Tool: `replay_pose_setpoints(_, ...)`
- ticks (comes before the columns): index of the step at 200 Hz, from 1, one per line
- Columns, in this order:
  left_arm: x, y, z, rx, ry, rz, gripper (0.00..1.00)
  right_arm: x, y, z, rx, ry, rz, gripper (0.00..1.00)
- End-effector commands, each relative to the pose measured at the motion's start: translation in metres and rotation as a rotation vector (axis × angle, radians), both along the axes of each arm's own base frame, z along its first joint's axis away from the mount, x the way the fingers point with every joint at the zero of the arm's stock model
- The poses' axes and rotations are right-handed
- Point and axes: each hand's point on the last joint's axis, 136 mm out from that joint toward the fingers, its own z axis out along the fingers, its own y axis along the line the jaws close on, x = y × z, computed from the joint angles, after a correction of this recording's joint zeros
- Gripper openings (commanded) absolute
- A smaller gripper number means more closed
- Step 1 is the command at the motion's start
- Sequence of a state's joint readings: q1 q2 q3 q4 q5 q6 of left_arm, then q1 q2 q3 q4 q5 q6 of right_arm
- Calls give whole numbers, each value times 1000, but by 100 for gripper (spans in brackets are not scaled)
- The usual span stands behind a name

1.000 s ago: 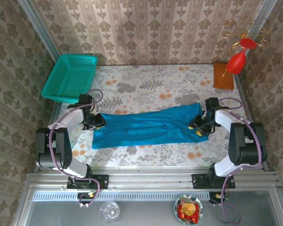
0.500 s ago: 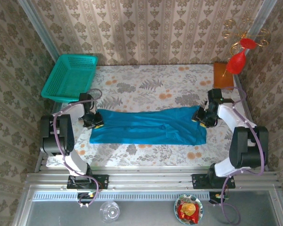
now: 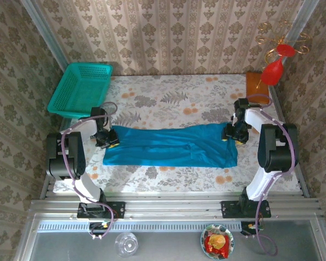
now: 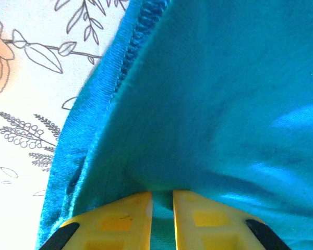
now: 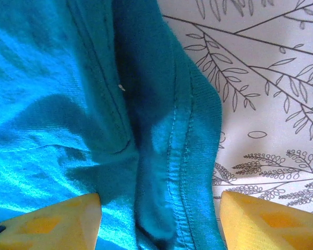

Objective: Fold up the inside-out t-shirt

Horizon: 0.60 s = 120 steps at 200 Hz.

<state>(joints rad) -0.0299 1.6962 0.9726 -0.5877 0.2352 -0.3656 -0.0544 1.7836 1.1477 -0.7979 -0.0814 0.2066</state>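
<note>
The bright blue t-shirt (image 3: pixel 171 145) lies folded into a long band across the middle of the floral table. My left gripper (image 3: pixel 107 139) sits at the band's left end, its yellow fingers (image 4: pixel 117 221) shut on a fold of the blue cloth (image 4: pixel 208 104) beside the stitched hem. At the right end my right gripper (image 3: pixel 232 132) stands open over the shirt's ribbed, stitched edge (image 5: pixel 185 156). Its two yellow fingertips (image 5: pixel 52 221) are wide apart, one over cloth and one over bare table.
A teal mesh basket (image 3: pixel 80 89) stands at the back left corner. A brown block (image 3: pixel 257 87) lies at the back right, with a red and gold ornament (image 3: pixel 275 62) above it. The floral table (image 3: pixel 168 103) shows behind and in front of the shirt.
The left gripper drew the shirt's left end a little away from the near edge and laid it flatter. The right gripper has since let go of the right end and opened; the left one stays shut.
</note>
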Motion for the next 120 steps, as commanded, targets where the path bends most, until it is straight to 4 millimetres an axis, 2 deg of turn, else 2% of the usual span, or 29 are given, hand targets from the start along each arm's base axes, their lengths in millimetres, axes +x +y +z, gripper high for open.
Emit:
replay_pose_setpoints(1,3,8,-1,21,-11,6,20,-10,9,-3,41,42,46,64)
replay_pose_setpoints(47,3,8,0,21,-9,5,20,-10,8,-10,27,73,55,62)
replay_pose_setpoints(120,2,11,-3,23,-1,15,21,-17,23,-11,42,111,98,55)
